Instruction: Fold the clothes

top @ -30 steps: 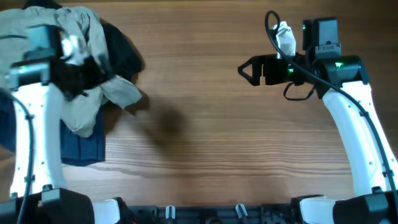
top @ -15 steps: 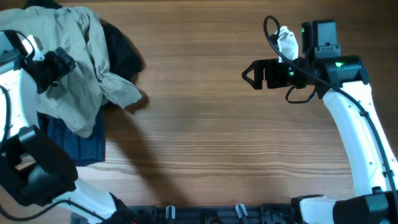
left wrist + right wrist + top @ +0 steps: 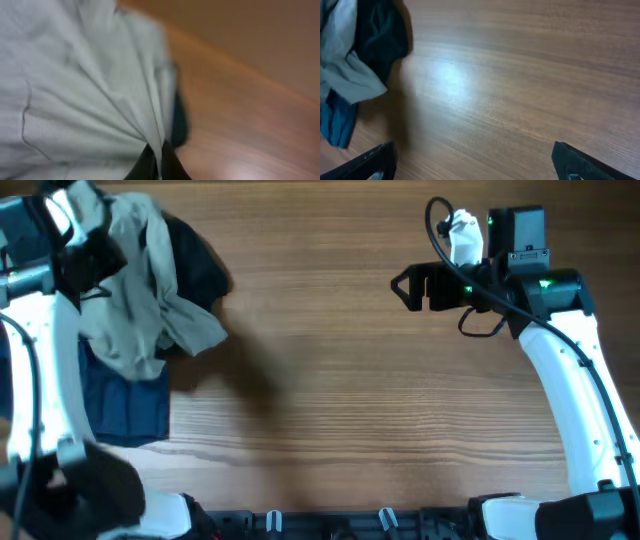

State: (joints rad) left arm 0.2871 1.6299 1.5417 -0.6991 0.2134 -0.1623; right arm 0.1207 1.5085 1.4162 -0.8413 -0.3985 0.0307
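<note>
One pincer is at work: the left pincer point(image 3: 154, 165) is closed on a fold of the clothes point(image 3: 135, 290), and its wrist view shows pale cloth drawn into tight pleats running down between the fingertips. Half a second ago the khaki garment lay spread wider across the pile. Now it is gathered into a narrower, hanging bunch that trails from the pincer toward the table point(image 3: 320, 400). More of the navy garment point(image 3: 125, 405) beneath it is uncovered, and the black garment point(image 3: 195, 260) sits just beyond the cloth, on the side away from the pincer. This looks like the garment being separated from the heap, so folding itself has not begun. The right pincer point(image 3: 400, 285) waits well apart, with its fingers spread wide over bare wood and nothing between them.
</note>
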